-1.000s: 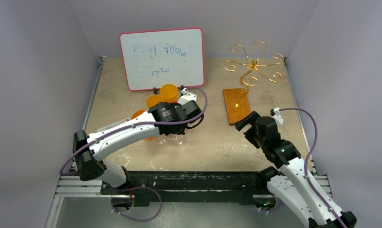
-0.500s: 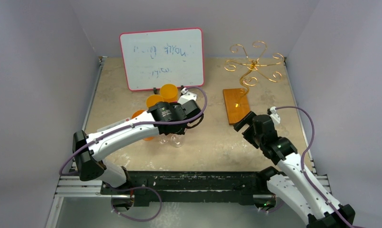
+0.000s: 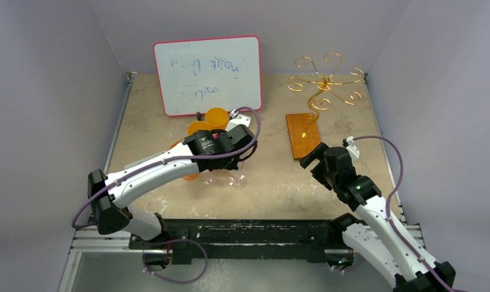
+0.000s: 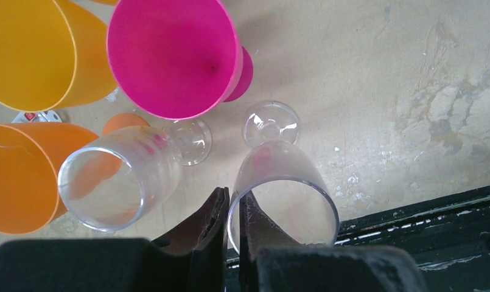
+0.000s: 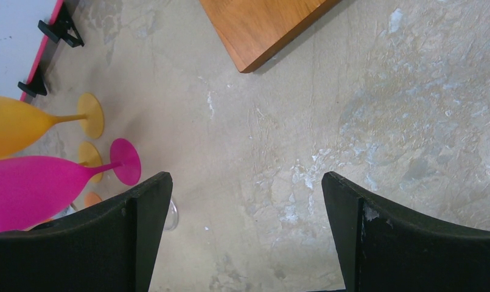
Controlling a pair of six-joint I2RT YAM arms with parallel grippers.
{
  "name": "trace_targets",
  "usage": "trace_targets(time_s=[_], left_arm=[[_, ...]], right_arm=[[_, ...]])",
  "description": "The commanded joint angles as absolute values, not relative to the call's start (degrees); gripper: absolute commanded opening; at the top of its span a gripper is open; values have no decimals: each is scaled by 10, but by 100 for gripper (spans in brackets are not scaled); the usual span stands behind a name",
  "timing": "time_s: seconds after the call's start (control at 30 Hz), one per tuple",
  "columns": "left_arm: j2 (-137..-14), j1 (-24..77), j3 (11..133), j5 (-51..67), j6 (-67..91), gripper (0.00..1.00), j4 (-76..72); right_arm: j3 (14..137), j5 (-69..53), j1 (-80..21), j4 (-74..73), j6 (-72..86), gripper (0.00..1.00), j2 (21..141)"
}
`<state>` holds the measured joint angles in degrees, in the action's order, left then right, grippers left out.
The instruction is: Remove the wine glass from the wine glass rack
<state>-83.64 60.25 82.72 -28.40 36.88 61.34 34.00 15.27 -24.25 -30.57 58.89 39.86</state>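
The gold wire wine glass rack [image 3: 326, 82] stands at the back right on its orange-brown wooden base [image 3: 303, 135], and nothing hangs from its curled arms. A clear wine glass [image 4: 282, 182] stands upright on the table among the other glasses, with its foot [image 3: 236, 180] on the surface. My left gripper [image 4: 233, 194] is shut on its rim, one finger inside the bowl and one outside. My right gripper [image 5: 247, 182] hovers open over bare table near the base's front corner [image 5: 254, 36], with nothing between its fingers.
A second clear glass [image 4: 117, 179], a pink one [image 4: 169, 55], a yellow one [image 4: 29, 52] and an orange one [image 4: 17, 176] crowd just left of the held glass. The red-framed whiteboard [image 3: 207, 74] stands behind them. The black front rail [image 4: 413, 213] runs close by.
The left wrist has shifted a little and the clear glass's foot has slid slightly right. The right arm has barely moved.
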Motion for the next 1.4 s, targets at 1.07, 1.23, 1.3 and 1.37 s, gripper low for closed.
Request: trace_targets(time_s=[1.07,1.23,1.3,1.37], left_arm=[[-817,578,856,-312,393,6,643],[-817,577,851,-294,390,6,636],[-817,577,850,-284,389,6,634],[-817,577,851,-280,390,5,634]], right_arm=[[359,156,-241,-304,585,95,405],[359,156,-241,-304,584,95,405],[359,156,-241,-306,585,95,405],[359,156,-241,-305,585,95,404]])
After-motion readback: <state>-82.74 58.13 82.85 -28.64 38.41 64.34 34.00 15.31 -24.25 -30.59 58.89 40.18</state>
